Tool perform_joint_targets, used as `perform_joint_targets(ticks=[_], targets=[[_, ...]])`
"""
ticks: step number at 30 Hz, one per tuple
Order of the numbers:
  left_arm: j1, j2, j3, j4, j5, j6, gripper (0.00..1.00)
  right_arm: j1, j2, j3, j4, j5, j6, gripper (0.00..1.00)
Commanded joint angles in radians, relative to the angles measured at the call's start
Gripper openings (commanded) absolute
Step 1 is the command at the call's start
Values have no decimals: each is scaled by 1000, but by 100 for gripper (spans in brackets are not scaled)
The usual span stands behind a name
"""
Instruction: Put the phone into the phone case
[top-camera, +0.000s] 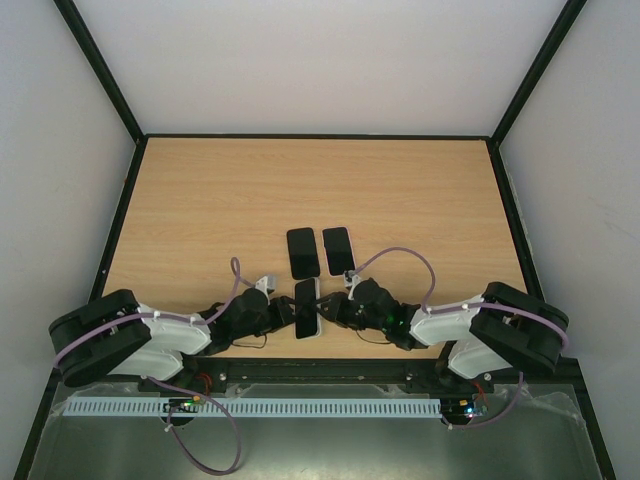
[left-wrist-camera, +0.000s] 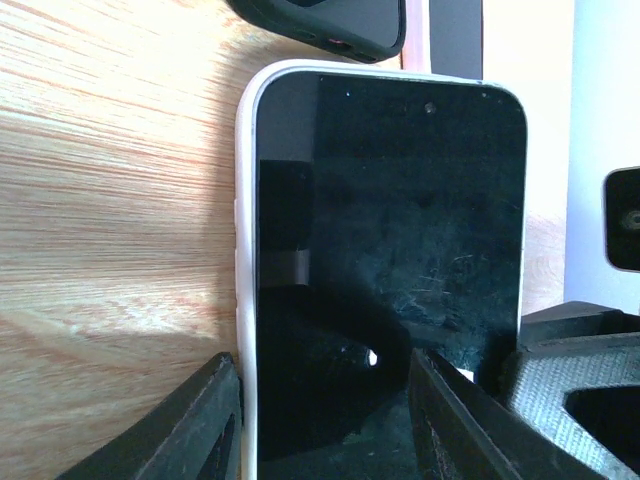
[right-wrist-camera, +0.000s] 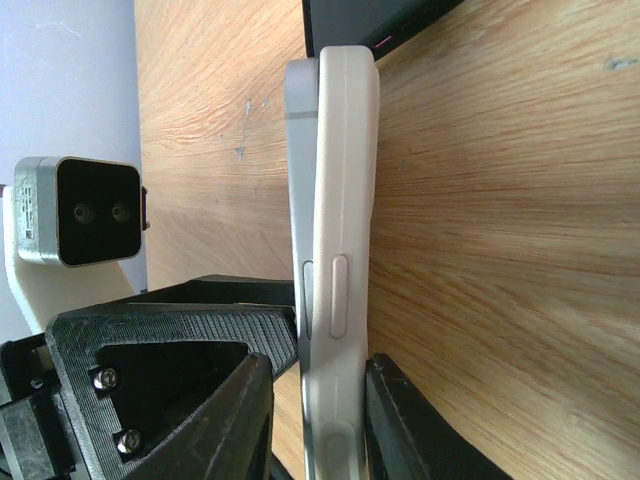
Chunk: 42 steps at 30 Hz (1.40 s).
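Phone (top-camera: 306, 308) against phone case (right-wrist-camera: 352, 180), lower centre, long axis up-frame.
Left tool (left-wrist-camera: 320, 400) half-open, near its side edge; right tool (right-wrist-camera: 320, 370) nearly closed on both faces.

Wooden table (top-camera: 200, 200) with white walls (top-camera: 320, 60) around it. Near its middle you see a left black slab (top-camera: 302, 252) and a right black slab (top-camera: 338, 250), phone-sized and side by side. A white slotted strip (top-camera: 300, 408) runs along the near edge.

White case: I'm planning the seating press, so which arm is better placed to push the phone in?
Probably right: the right gripper pinches phone and white case front to back, so squeezing could seat the phone. The left gripper is part open at the side edge.
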Motion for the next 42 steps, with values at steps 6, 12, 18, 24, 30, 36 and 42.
perform_joint_targets(ticks=[6, 12, 18, 24, 30, 36, 42], targets=[[-7, -52, -11, -64, 12, 5, 53, 6, -57, 17, -18, 31, -47, 2], [22, -278, -58, -116, 25, 13, 69, 6, -260, -26, -1, 46, -79, 2], [42, -524, -70, -146, 90, 46, 71, 6, -451, -76, 79, -15, -85, 2], [40, -674, -82, -82, 145, 47, 58, 5, -523, -73, 155, -79, -80, 2], [41, -673, -105, 23, 183, 27, 49, 6, -491, -87, 243, -115, -33, 2], [41, -649, -120, 97, 200, 9, 22, 7, -481, -84, 233, -119, -26, 5], [41, -639, -109, 111, 192, 12, 10, 6, -518, -85, 119, -104, -47, 32]])
